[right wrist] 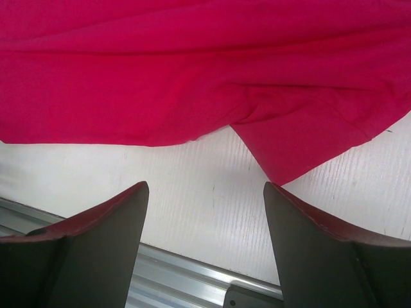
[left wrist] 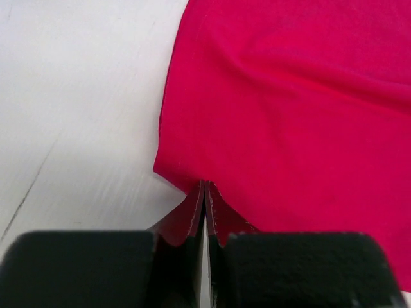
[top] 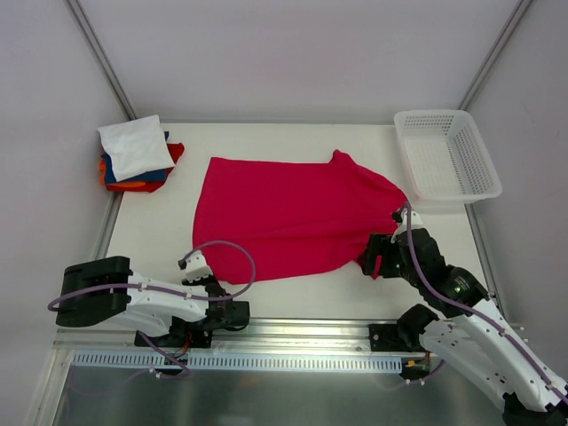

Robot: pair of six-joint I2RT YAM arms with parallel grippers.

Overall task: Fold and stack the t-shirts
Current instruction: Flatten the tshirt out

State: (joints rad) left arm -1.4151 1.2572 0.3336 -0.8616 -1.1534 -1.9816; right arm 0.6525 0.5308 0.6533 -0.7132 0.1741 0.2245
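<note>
Pressed tight together, the left gripper shows no gap at all between its dark fingers. Their tips meet right at the near left corner of the crimson shirt and touch its hem. Whether any cloth is actually nipped between them cannot be told from the wrist view. Left of that corner lies bare white table.

At the shirt's near right side, the right gripper stands wide open and holds nothing (only tabletop shows between its two fingers). A pointed flap of the shirt, which looks like a sleeve, hangs toward the open jaws and ends just beyond the right finger without touching it. The shirt's near hem runs across the view just past the fingertips. On the side of the fingers away from the shirt, a metal rail edges the table.

Seen from above, the crimson shirt lies spread across the middle of the table, mostly flat with a few soft creases. Its broad hem end is toward the left and its narrower end toward the right. Beyond its far left corner, and apart from it, sits a stack of folded t-shirts. A white one is on top, with blue, orange and red edges showing beneath. Beyond the shirt's far right corner, very close to it, stands a white mesh basket.
</note>
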